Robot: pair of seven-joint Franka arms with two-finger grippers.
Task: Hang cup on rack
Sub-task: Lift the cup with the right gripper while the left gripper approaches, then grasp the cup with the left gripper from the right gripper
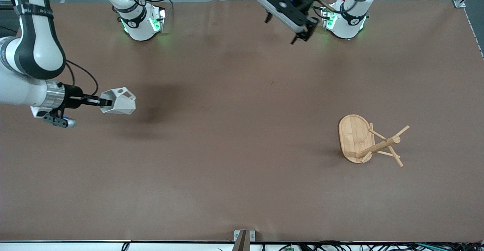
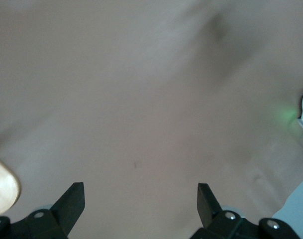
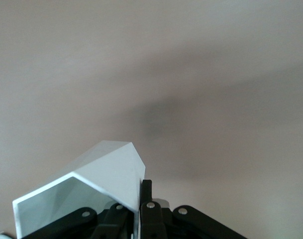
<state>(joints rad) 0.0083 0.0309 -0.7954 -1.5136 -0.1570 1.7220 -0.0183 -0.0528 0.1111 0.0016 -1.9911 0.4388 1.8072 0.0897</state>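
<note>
My right gripper [image 1: 101,101] is shut on the rim wall of the white faceted cup [image 1: 119,101] and holds it in the air over the table toward the right arm's end. In the right wrist view the cup [image 3: 99,181] fills the space at the fingers [image 3: 147,191]. The bamboo rack [image 1: 368,141] stands upright toward the left arm's end, its oval base [image 1: 353,137] flat on the table and its post and pegs [image 1: 389,145] rising above it. My left gripper [image 1: 289,30] is open and empty, high over the table near its own base; its wrist view shows it [image 2: 141,199] over bare table.
The brown table top [image 1: 242,130] spreads between cup and rack. A pale rounded edge [image 2: 3,189] of the rack base shows at the border of the left wrist view. A small metal bracket [image 1: 244,237] sits at the table edge nearest the front camera.
</note>
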